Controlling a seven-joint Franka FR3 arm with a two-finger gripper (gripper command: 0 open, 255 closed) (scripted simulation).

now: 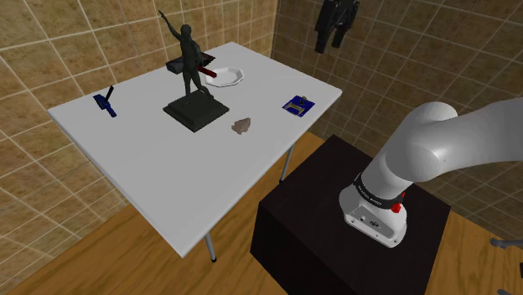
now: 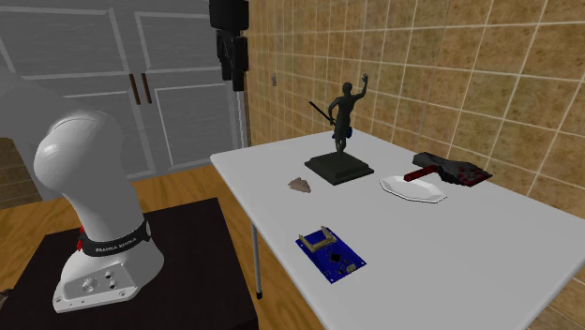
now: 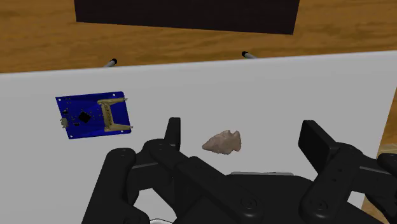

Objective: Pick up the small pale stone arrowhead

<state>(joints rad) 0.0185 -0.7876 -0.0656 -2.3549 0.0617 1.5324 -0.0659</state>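
Observation:
The small pale stone arrowhead [image 1: 242, 126] [image 2: 300, 184] lies flat on the white table [image 1: 159, 168], between the statue's dark base and the table's edge facing the stand. My black gripper [image 1: 333, 40] [image 2: 232, 66] hangs high above the table, well clear of everything on it. In the wrist view the arrowhead [image 3: 223, 142] appears far below, between the two fingers of the gripper [image 3: 243, 132]. Those fingers stand apart and open, holding nothing.
A dark figure statue [image 1: 191, 75] on a square base stands just behind the arrowhead. A white plate [image 1: 226, 77] and a dark red tool [image 2: 450, 170] lie further back. A blue circuit board [image 1: 297, 105] [image 3: 93, 116] sits nearby, and a blue object [image 1: 105, 102] at the far corner.

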